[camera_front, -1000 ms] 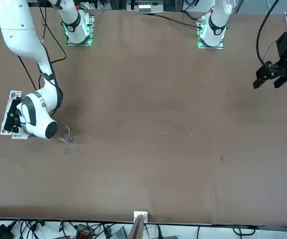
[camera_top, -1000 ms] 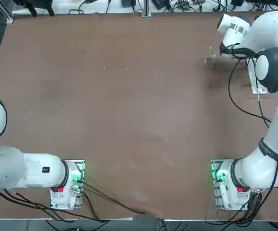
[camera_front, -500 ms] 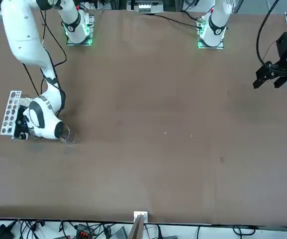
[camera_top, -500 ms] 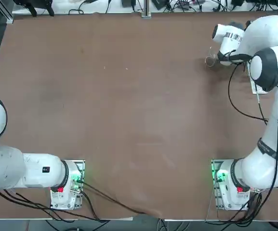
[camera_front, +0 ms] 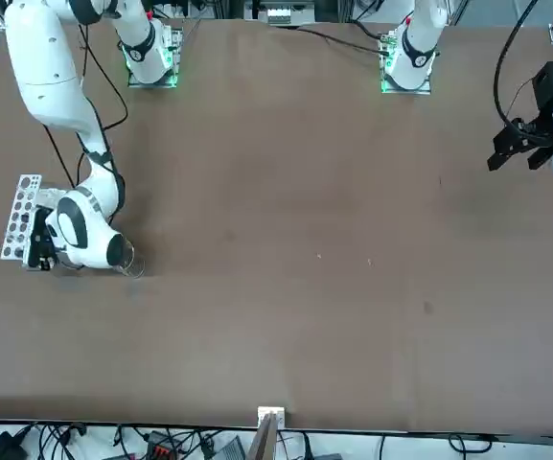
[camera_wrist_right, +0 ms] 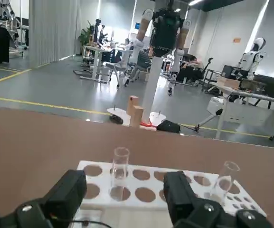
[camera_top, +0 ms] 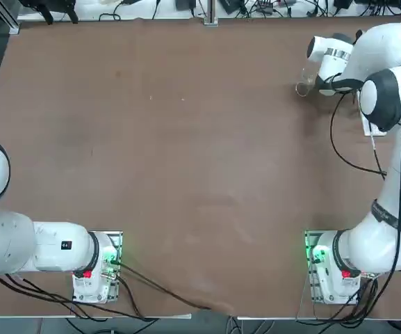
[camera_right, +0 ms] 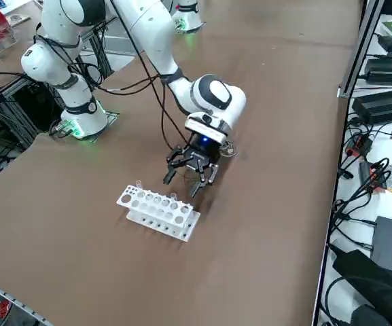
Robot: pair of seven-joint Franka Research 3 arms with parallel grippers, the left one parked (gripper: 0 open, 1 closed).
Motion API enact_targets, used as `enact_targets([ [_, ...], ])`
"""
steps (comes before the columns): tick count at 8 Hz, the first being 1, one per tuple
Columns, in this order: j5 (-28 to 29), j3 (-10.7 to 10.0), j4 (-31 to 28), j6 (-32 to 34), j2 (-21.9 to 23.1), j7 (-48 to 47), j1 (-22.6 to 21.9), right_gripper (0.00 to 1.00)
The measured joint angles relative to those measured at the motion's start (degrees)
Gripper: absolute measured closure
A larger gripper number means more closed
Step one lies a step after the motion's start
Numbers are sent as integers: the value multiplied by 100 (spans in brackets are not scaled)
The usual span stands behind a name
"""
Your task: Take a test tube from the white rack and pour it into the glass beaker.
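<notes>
The right claw is wide, its two black fingers well apart, with nothing gripped between them. It hangs low over the brown table, pointing at the white rack, and in the right side view its tips are close to the long edge of the rack. I can't tell if they touch it

The rack has rows of round holes across its top and a lower shelf with holes too. It sits on the table at the robot's far right, and from overhead the white arm hides most of it

Two clear test tubes are in the rack. One tube rises in the gap between the fingers as the wrist view looks through them, and stands roughly upright there. The other tube is farther along the rack, past one of the fingers, and looks slanted in that view. Both stick up above the top of the rack

The glass beaker is on the table near the wrist of the arm, to the robot's left of the rack and apart from it. In the front view the arm's rounded joint covers part of the beaker; whether they touch can't be told. A black cable loops beside the arm
</notes>
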State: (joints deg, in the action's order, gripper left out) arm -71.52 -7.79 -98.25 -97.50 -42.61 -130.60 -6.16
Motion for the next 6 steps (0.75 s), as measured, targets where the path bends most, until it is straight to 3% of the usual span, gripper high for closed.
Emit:
enact_targets([
  [6, -521, -6, -12, -131, -127, -413, 393, 9],
])
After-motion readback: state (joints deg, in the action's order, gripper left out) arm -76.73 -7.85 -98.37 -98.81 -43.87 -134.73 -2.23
